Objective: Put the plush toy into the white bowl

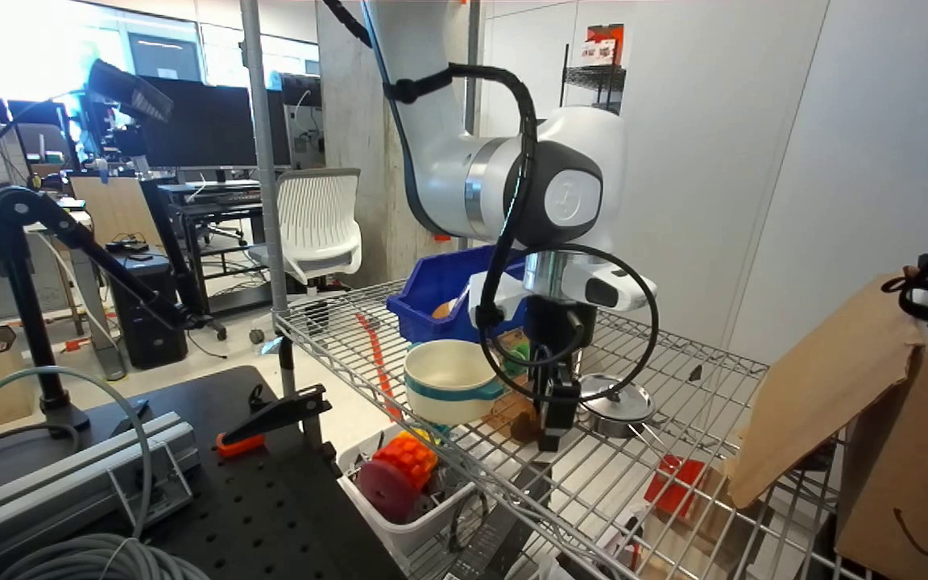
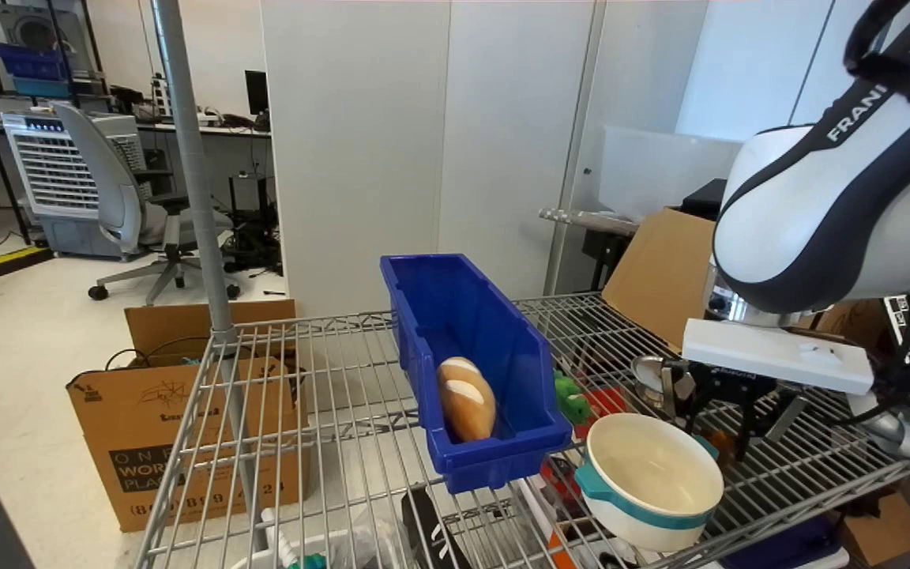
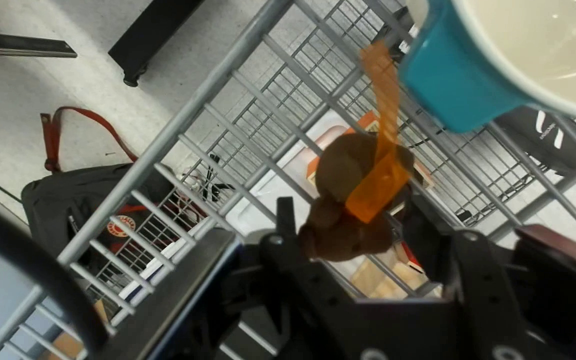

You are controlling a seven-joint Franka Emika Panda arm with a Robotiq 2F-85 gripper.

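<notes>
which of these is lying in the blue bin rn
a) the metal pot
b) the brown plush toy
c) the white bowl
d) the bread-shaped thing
d, since an exterior view looks right into the blue bin and shows the bread-shaped thing lying inside it, while the white bowl stands outside.
</notes>
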